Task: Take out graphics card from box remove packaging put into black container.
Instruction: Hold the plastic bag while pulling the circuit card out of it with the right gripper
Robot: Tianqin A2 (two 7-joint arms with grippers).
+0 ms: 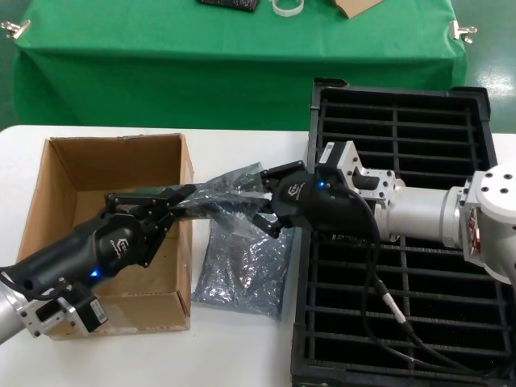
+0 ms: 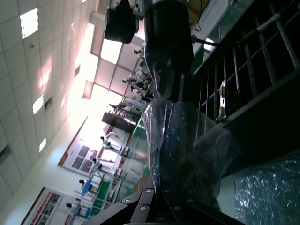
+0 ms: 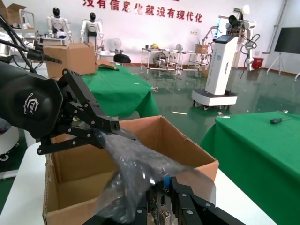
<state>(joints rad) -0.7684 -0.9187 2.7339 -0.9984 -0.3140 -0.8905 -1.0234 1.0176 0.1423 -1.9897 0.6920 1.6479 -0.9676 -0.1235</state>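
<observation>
The packaging, a crinkly grey-blue bag, is stretched in the air between my two grippers, above the table gap between the box and the black container. My left gripper reaches over the box and is shut on the bag's end. My right gripper comes from over the container and is shut on the graphics card's silver bracket, with its blue port showing at the bag's mouth. The rest of the card is hidden inside the bag.
Another crinkly bag lies flat on the white table between box and container. A green-covered table stands behind, holding a white ring and small items.
</observation>
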